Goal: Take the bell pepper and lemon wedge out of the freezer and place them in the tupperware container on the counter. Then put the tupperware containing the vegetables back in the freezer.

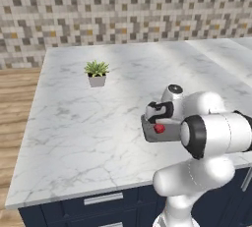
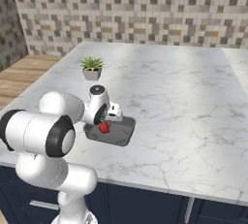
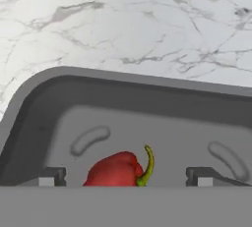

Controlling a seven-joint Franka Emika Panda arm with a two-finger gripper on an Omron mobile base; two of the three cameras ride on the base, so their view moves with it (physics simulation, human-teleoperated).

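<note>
The bell pepper (image 3: 118,171), glossy red with a curved yellow-green stem, lies on the floor of the tupperware container (image 3: 147,103), a shallow dark grey tray with rounded corners and a flared rim. In the hand view the pepper sits between the two dark fingertips (image 3: 51,176), which stand wide apart on either side of it and do not touch it; the hand (image 3: 125,177) is open and holds nothing.

From the left base view, the tray (image 1: 147,133) rests on the white, grey-veined marble tabletop (image 1: 98,123) near its front edge, with the pepper (image 1: 159,128) showing as a small red spot inside it, partly behind the white arm. The hand (image 1: 156,118) hangs just above the tray, pointing down into it.

From the right base view, the tray (image 2: 118,133) lies in front of the arm's wrist, and the pepper (image 2: 104,128) rests at its near-left end, right under the hand (image 2: 107,121).

A small potted plant (image 1: 96,73) with spiky green leaves stands farther back on the tabletop, well apart from the tray. Navy blue drawers (image 1: 98,206) with silver handles run below the tabletop. A tiled mosaic wall (image 1: 123,10) rises behind.
</note>
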